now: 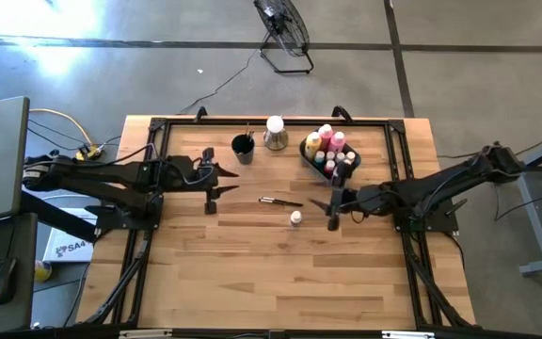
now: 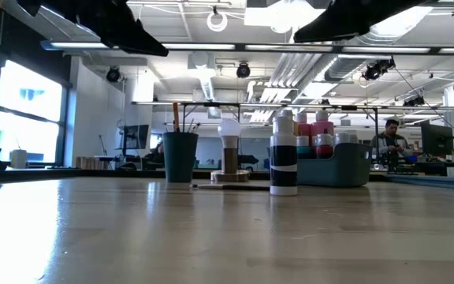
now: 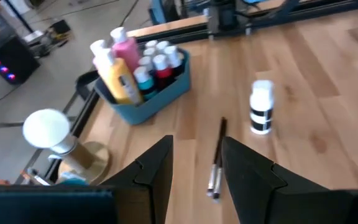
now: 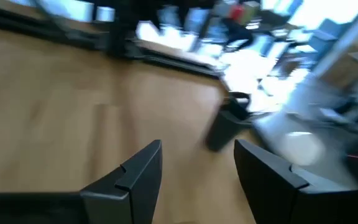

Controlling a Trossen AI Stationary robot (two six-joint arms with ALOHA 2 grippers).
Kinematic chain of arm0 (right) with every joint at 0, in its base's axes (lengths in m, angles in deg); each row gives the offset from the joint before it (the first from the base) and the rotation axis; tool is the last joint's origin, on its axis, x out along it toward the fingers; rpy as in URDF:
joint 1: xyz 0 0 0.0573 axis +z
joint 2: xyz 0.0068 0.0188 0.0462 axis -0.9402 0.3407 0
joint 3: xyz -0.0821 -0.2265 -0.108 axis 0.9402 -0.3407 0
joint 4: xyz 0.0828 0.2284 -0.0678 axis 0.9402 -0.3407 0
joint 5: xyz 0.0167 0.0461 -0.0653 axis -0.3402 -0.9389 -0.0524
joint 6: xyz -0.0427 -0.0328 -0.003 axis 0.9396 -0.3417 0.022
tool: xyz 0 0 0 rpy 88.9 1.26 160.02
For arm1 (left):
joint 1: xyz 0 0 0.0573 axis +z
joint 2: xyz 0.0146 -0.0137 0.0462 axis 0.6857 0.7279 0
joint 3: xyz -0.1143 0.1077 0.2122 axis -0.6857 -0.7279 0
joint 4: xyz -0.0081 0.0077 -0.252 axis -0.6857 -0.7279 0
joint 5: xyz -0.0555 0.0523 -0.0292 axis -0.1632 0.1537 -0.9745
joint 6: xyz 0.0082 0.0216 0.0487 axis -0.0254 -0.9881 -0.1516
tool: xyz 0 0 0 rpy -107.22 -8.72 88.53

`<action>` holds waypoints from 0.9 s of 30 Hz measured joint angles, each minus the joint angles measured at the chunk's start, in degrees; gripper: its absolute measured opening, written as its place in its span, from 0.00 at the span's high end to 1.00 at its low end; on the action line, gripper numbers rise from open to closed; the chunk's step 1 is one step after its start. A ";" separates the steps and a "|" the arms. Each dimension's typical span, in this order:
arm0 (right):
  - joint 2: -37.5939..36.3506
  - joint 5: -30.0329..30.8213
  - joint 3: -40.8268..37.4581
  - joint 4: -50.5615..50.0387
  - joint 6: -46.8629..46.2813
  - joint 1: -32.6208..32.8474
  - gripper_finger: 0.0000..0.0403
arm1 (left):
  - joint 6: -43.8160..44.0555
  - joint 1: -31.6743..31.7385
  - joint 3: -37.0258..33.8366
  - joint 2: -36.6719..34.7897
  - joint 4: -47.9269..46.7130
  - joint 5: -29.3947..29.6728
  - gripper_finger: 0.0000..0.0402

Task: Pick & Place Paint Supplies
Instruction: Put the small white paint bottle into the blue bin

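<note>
The left gripper hangs above the table on its left side, and its fingers stand narrowly apart with nothing between them. In the left wrist view a thin brush lies on the wood just ahead of this gap. A small pot with a white cap stands near the brush, a little farther out. In the high view the brush and the pot are in the middle of the table, between the two arms.

The right gripper is close to the pot on its other side. Its fingers are open moderately and hold nothing.

Farther back, the grey-blue bin already holds several paint bottles: pink, yellow and some with white caps. Beside it stand a dark cup and an object with a round white top.

I judge that the task is well advanced, and only the brush and the pot are still loose. The step in hand seems to be the approach to one of them. For the brush, the next move needs the gripper to go down very low and close across the thin handle. For the pot, the gripper must close around the body and keep it upright.
</note>
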 joint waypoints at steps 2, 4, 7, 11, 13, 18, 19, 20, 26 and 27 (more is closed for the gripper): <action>-1.07 -5.82 0.00 -2.33 -1.95 -0.04 0.52 | 0.00 -0.64 -0.02 0.37 0.53 -0.06 0.67; -1.39 -10.77 0.00 -3.44 -3.93 -0.04 0.52 | 0.02 -0.65 0.01 0.93 0.53 -0.08 0.67; -1.39 -13.35 0.00 -4.84 -5.69 -0.04 0.52 | 0.03 -0.54 -0.02 1.67 1.55 0.00 0.67; -1.26 -13.35 0.00 -5.87 -7.16 -0.06 0.52 | 0.02 -0.54 -0.03 1.92 1.99 0.06 0.67; -1.21 -13.56 0.00 -6.68 -7.18 -0.06 0.52 | 0.04 -0.54 -0.03 2.16 2.07 0.06 0.67; -1.21 -16.08 0.00 -7.23 -8.47 -0.06 0.52 | 0.02 -0.54 -0.03 2.45 2.06 0.10 0.67; -1.21 -16.85 0.00 -7.24 -8.71 -0.06 0.52 | 0.02 -0.54 -0.03 2.68 2.04 0.10 0.67; -1.21 -17.19 0.00 -7.15 -8.74 -0.06 0.52 | 0.02 -0.54 -0.03 2.83 1.82 0.09 0.67; -1.21 -19.93 0.00 -6.99 -8.74 -0.06 0.52 | 0.03 -0.54 -0.01 2.75 1.80 0.10 0.67; -1.05 -20.49 0.00 -6.92 -8.76 -0.06 0.52 | 0.04 -0.54 -0.01 2.75 1.84 0.10 0.67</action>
